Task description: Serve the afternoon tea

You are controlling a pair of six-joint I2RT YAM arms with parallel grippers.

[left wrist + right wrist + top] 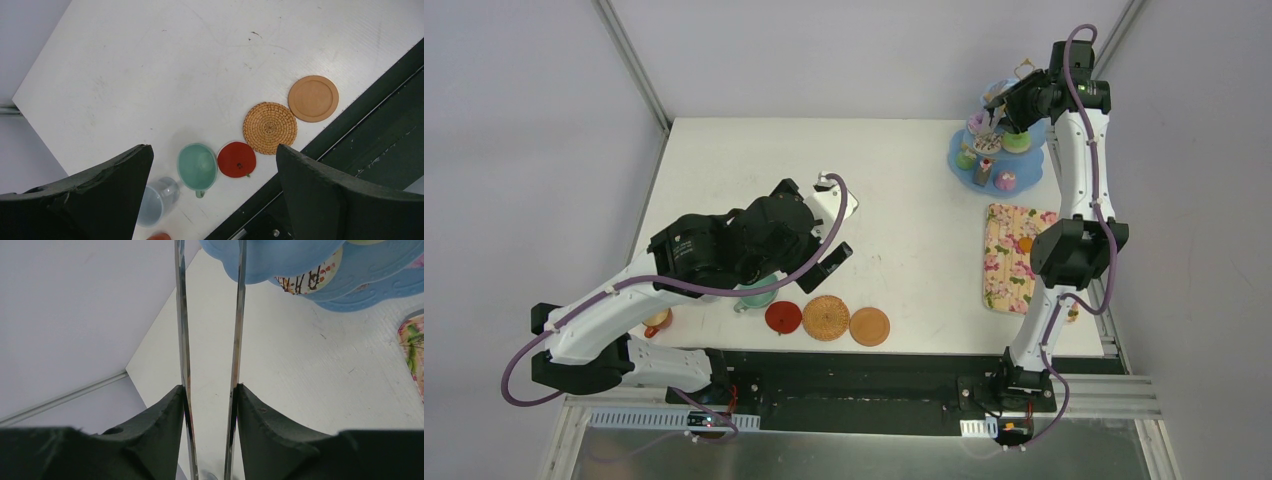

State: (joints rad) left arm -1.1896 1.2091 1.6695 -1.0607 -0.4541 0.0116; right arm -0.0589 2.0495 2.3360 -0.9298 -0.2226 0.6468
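**Steel tongs [181, 315] at the stand [959, 152], cups not yet on coasters**

The right pincer [210, 387] is clamped on the tongs, their arms parted and their tips up by the light-blue stand at the far right of the surface [904, 200]. Whether they hold a sweet is hidden. The left pincer [212, 150] hangs wide open over the mint cup [197, 166], which sits just beside the red coaster [236, 159]. The step looks like plating treats. Next, a treat needs gripping with the tongs and setting on the floral cloth.
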